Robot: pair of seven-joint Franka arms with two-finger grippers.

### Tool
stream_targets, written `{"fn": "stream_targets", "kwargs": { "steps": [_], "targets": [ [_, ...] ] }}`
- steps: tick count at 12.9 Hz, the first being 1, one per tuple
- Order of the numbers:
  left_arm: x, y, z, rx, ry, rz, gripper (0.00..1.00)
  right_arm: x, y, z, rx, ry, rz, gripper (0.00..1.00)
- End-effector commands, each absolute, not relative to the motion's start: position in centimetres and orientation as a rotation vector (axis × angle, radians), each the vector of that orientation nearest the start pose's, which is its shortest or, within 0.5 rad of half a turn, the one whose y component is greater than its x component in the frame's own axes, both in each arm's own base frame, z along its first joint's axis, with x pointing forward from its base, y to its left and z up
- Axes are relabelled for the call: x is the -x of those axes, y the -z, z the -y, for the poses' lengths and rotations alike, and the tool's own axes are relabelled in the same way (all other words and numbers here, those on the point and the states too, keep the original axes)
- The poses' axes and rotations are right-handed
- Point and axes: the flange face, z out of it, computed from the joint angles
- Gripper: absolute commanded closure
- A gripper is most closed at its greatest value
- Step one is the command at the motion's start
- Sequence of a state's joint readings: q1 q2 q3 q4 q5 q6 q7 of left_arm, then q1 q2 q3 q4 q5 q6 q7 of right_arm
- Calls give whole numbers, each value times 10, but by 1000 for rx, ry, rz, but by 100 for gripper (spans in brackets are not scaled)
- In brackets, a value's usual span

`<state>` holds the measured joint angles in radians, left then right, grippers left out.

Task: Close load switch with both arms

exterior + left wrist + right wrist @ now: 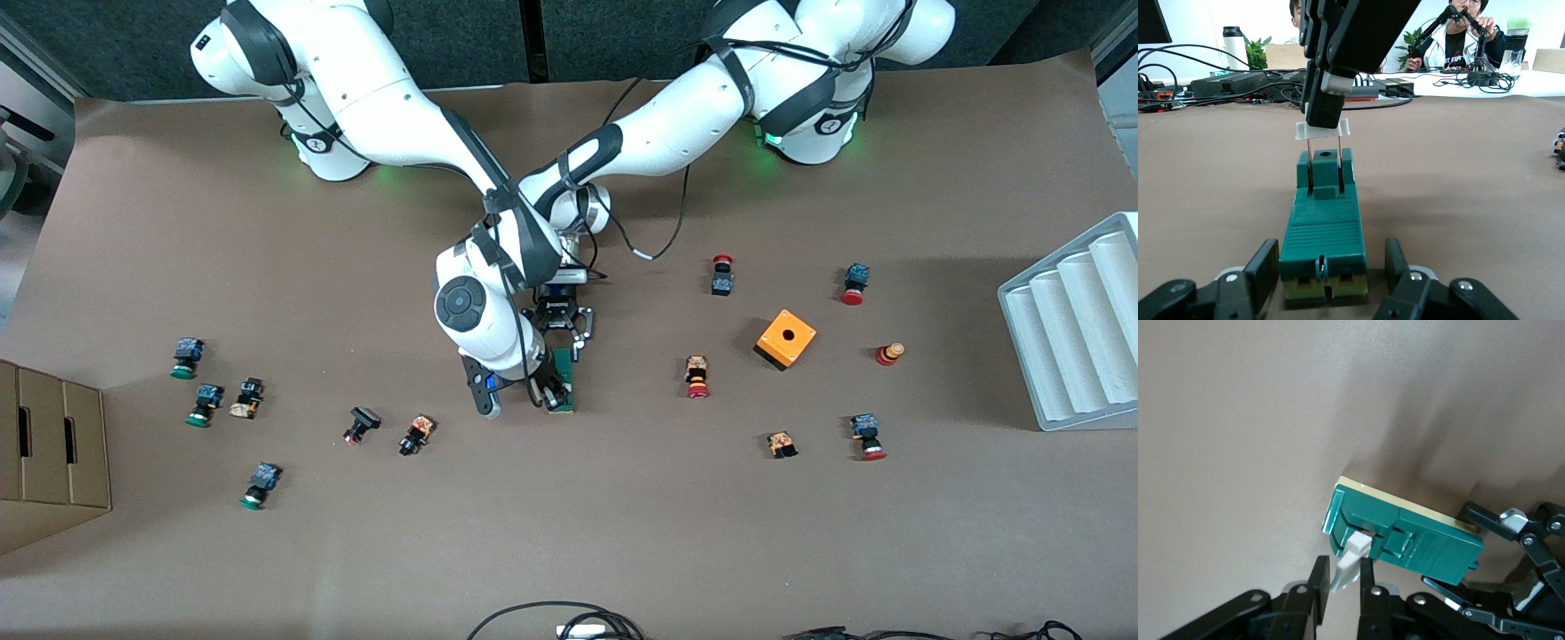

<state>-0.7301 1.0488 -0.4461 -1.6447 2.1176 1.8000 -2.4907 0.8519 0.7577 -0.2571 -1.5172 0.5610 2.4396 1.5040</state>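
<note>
A dark-green switch (565,380) lies flat mid-table, well apart from the orange cube (786,338). My left gripper (1331,283) clamps the switch's end farthest from the front camera. My right gripper (1340,583) pinches the white lever (1351,561) at the switch's nearer end.

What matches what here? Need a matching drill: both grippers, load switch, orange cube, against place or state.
1 left gripper
2 right gripper
3 load switch
4 orange cube

A hole on top, toward the left arm's end of the table
B shut on the switch body
C at the white lever
D dark green, lying flat

Pairs: 1-B, 2-C, 3-D, 4-A
</note>
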Motion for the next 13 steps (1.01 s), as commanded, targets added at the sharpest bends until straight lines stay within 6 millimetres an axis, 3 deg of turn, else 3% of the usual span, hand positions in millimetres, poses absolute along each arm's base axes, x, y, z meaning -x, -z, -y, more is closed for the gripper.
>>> {"fn": "stream_targets", "kwargs": {
  "steps": [1,13],
  "targets": [
    [-338,-36,561,2507,1889,-35,28,-601,-231,-435,2300,-144,-1641,74],
    [-341,-35,559,2500,1890,-35,28,-612,-214,-435,2297,-128,-1649,74]
  ]
}}
